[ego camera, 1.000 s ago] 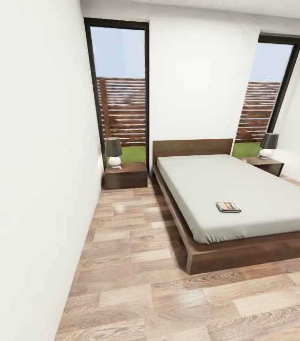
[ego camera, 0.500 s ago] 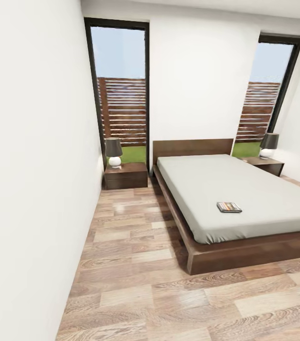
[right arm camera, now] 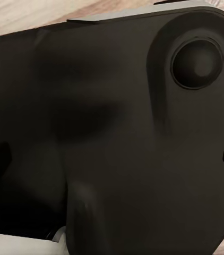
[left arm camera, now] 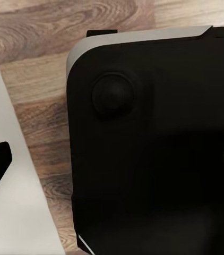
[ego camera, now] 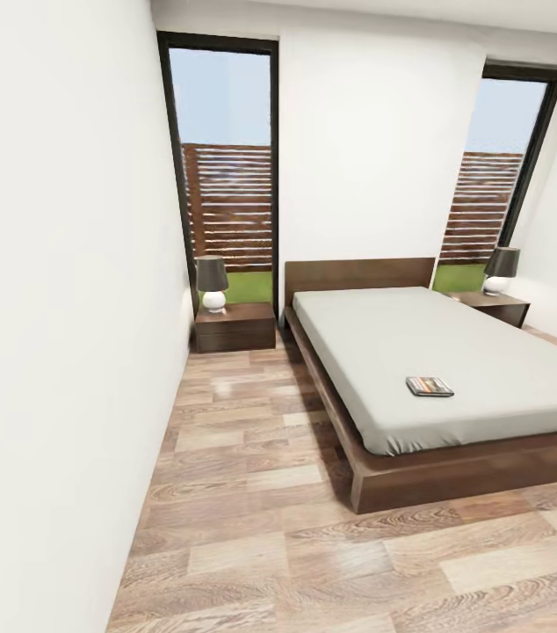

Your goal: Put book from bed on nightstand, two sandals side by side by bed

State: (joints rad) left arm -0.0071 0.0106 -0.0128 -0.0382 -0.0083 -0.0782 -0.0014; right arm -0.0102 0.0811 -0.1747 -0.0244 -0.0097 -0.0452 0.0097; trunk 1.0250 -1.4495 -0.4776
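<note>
Nothing done yet: your book [ego camera: 429, 386] lies on the bed [ego camera: 454, 352] near its foot, left nightstand [ego camera: 235, 325] far off, sandals unsighted, jaws' state can't be told.

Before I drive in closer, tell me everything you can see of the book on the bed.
The book is a small, thin paperback lying flat and closed on the bed's plain pale mattress, near the foot end and toward the side facing the open floor. Its cover looks grey and dark with an orange band; the detail is too small to read. It sits slightly askew to the mattress edges. It rests on the mattress alone, clear of the wooden frame.
</note>
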